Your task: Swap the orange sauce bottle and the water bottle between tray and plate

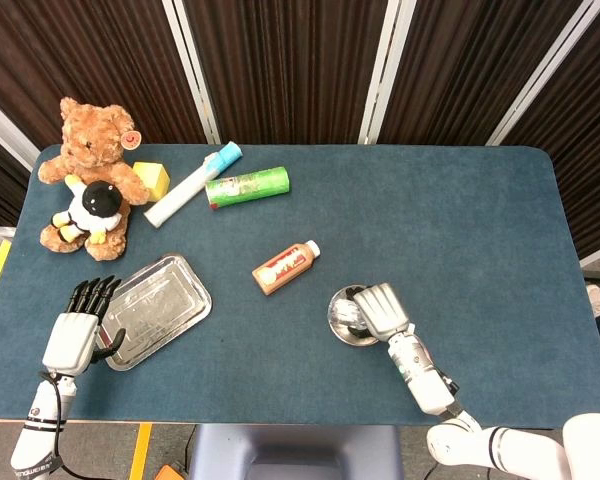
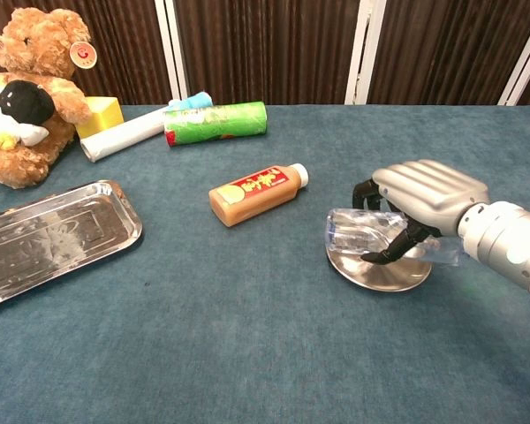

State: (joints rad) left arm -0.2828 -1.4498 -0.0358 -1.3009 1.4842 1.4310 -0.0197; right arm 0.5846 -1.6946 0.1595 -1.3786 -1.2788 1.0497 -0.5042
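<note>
The clear water bottle (image 2: 360,235) lies sideways in my right hand (image 2: 420,199), which grips it just above the round steel plate (image 2: 380,272). From the head view the right hand (image 1: 382,309) covers most of the bottle (image 1: 347,311) over the plate (image 1: 342,331). The orange sauce bottle (image 2: 253,193) with a white cap lies on the blue table between tray and plate, also seen from above as the sauce bottle (image 1: 284,268). The steel tray (image 1: 160,308) holds nothing. My left hand (image 1: 78,328) hovers open at the tray's left edge.
At the back left sit a brown teddy bear (image 1: 90,170) with a black-and-white plush (image 1: 92,208), a yellow block (image 1: 152,179), a white tube (image 1: 190,186) and a green can (image 1: 248,186). The table's front edge runs close to both hands.
</note>
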